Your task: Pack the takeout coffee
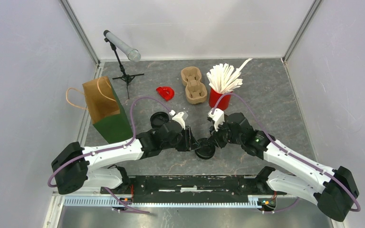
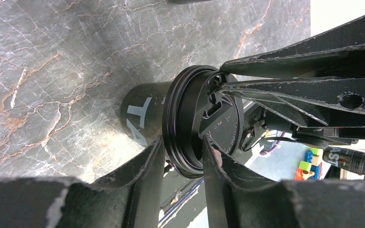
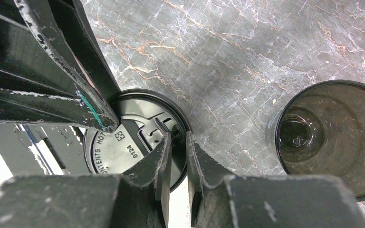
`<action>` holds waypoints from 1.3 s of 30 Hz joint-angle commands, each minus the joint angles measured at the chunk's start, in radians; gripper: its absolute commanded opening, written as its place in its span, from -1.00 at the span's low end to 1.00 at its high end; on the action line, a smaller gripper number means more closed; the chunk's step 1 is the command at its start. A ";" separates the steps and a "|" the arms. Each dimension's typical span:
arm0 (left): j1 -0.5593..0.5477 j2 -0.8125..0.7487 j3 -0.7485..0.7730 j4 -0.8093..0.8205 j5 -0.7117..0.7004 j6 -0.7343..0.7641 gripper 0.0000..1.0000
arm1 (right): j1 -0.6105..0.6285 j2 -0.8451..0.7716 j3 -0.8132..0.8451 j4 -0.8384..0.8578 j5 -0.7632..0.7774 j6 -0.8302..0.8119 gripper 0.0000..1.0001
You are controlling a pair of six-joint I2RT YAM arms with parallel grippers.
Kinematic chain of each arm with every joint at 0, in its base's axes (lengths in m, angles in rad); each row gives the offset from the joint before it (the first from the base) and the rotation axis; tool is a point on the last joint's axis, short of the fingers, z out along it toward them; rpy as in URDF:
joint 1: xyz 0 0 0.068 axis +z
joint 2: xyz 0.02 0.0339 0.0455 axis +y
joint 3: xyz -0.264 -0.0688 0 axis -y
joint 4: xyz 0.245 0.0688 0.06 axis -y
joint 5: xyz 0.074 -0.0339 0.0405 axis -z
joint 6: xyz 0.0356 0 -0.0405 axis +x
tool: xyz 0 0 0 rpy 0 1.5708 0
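White walls are closing in a grey marbled tabletop [image 1: 275,104]. Nearest me, the left gripper [image 1: 195,145] is open around the black coffee cup's lid rim, while the right gripper [image 1: 213,142], fingers almost together, is pinching the lid [image 3: 123,142] edge. An open cup [image 1: 159,119] is standing towards the paper bag [image 1: 105,107], likely in the way. Farther off, the cardboard carrier [image 1: 193,84] and red stirrer cup [image 1: 220,99] are waiting.

Your right pincer [image 3: 178,142] pinches the black lid [image 3: 123,142] at its rim, one finger each side of the edge, nearly together. Lid lettering faces you. To the left, an open dark cup [image 3: 332,137] stands upright on the surface [image 3: 228,57], apart from the lid.
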 commanded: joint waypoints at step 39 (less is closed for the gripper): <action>-0.009 -0.010 0.041 -0.048 0.008 0.064 0.43 | -0.012 -0.003 0.045 0.021 0.033 0.061 -0.61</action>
